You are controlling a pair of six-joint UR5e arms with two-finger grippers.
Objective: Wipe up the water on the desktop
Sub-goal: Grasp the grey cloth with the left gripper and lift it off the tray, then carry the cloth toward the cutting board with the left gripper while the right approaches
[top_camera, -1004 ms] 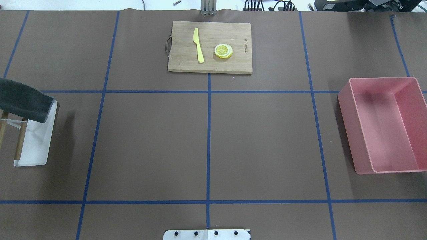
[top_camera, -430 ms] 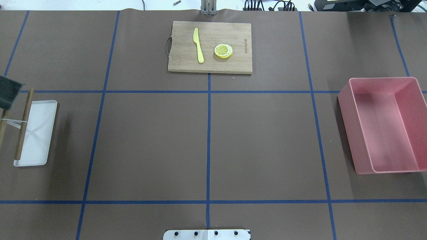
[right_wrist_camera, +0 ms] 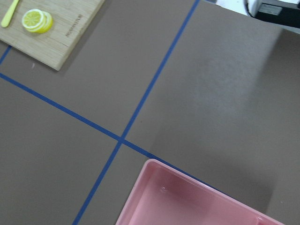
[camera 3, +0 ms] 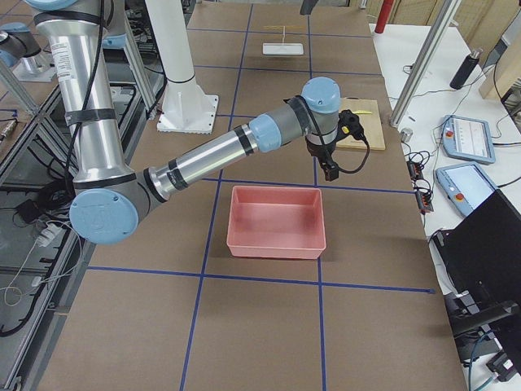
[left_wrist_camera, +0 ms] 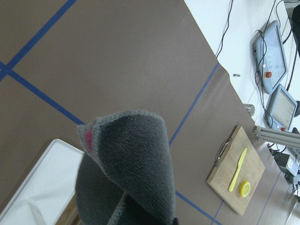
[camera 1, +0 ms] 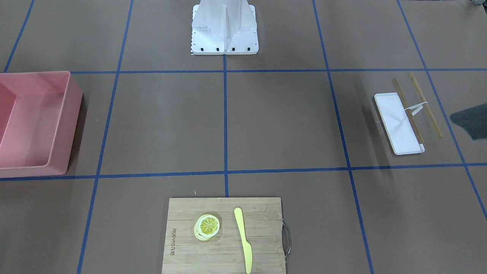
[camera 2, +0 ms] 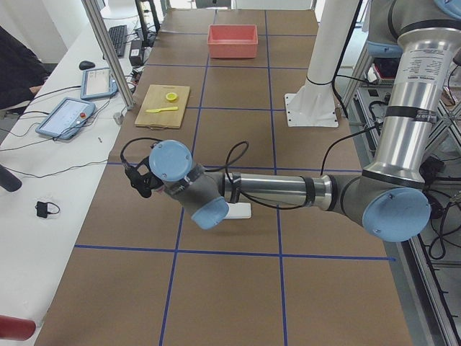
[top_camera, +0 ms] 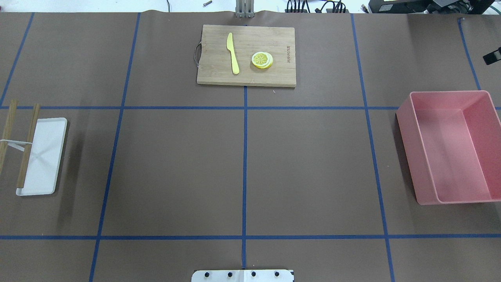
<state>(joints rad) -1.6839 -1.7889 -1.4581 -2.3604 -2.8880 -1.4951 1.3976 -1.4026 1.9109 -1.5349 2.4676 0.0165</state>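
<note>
The desktop (top_camera: 176,168) is brown paper crossed by blue tape lines, and I cannot make out any water on it. A dark grey cloth (left_wrist_camera: 131,168) with a pink tag hangs close in front of the left wrist camera, covering the fingers that hold it. It also shows in the air at the right edge of the front-facing view, the cloth (camera 1: 470,121) just beyond the rack. My left gripper (camera 2: 142,180) is above the table's left side. My right gripper (camera 3: 330,169) hovers past the pink bin's far side; only a black tip (top_camera: 492,56) shows overhead.
A bamboo cutting board (top_camera: 274,76) at the back centre carries a yellow knife (top_camera: 233,53) and lemon slices (top_camera: 262,60). A pink bin (top_camera: 411,149) sits at the right. A white rack tray (top_camera: 43,156) with two bare wooden rails stands at the left.
The grey cloth has lifted off the rack and left the overhead view to the left, baring both rails. A black tip of the right gripper has appeared at the right edge.
</note>
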